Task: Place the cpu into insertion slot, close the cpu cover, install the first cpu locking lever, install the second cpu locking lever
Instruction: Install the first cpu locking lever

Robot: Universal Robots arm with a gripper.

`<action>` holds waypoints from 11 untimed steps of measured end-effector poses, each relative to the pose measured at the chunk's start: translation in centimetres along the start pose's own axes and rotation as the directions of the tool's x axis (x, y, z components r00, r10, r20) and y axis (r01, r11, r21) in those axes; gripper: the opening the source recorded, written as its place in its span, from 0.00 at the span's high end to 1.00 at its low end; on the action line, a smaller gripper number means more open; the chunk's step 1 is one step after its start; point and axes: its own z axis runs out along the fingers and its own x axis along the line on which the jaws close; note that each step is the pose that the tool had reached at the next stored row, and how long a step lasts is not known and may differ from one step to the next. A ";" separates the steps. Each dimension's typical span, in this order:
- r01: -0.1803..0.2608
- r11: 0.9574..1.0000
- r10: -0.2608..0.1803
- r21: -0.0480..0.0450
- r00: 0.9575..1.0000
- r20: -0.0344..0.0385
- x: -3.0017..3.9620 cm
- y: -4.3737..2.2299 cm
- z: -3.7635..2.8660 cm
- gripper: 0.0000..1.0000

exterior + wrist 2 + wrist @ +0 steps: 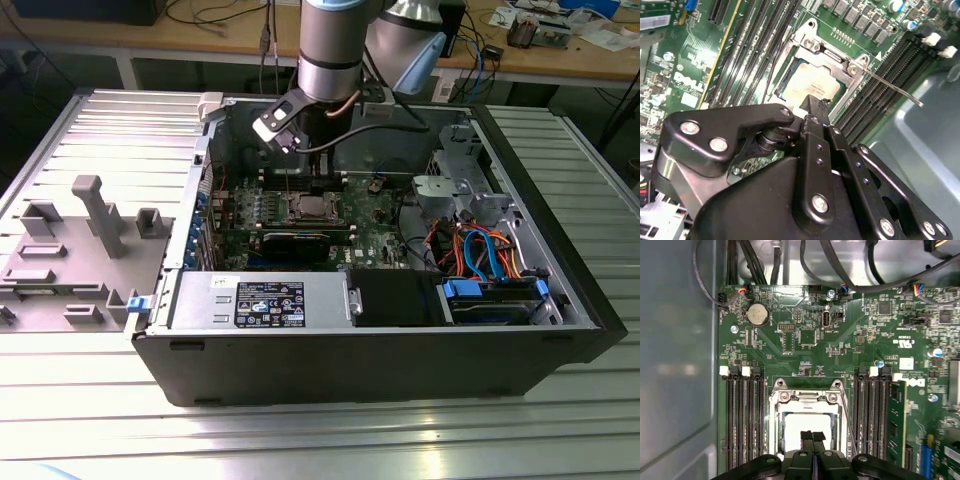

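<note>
1. In both wrist views the black metal links of my gripper (812, 436) cover the near side of the square black-and-grey insertion slot (312, 208), so that part of its rim is hidden from me.
2. I cannot tell if my fingertips touch anything below them. In the exterior view they are lost against the dark inside of the black computer case (350, 360).
3. My two fingers are pressed together, with nothing between them.
4. The flat square cpu with the pale silver-grey top (810, 82) lies in the slot, directly under my fingertips.
5. The thin silver metal cpu cover with the large window (805, 396) lies flat around the cpu, which shows through the window.
6. One thin steel lever rod (892, 89) stands out slanted from a corner of the cover, over the long black memory slots (742, 420).
7. The slot sits near the middle of the green circuit board (805, 350), between two banks of those ribbed slots. A round shiny coin battery (757, 314) is near one board corner.
</note>
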 end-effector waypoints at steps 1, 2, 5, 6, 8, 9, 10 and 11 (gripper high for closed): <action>0.000 1.000 0.000 0.000 1.000 0.001 0.00 0.00 -0.20 0.89; 0.000 1.000 0.000 0.000 1.000 0.002 0.01 0.00 -0.44 0.89; 0.000 1.000 0.000 0.000 1.000 0.009 0.02 -0.02 -1.44 0.89; 0.000 1.000 0.000 0.000 1.000 0.012 0.03 -0.02 -1.67 0.89; 0.000 1.000 0.000 0.000 1.000 0.018 0.04 -0.02 -2.07 0.89; 0.000 1.000 0.000 0.000 1.000 0.021 0.04 -0.03 -2.19 0.89; 0.000 1.000 0.000 0.000 1.000 0.022 0.04 -0.02 -2.21 0.89; 0.000 1.000 0.000 0.000 1.000 0.023 0.04 -0.02 -2.21 0.89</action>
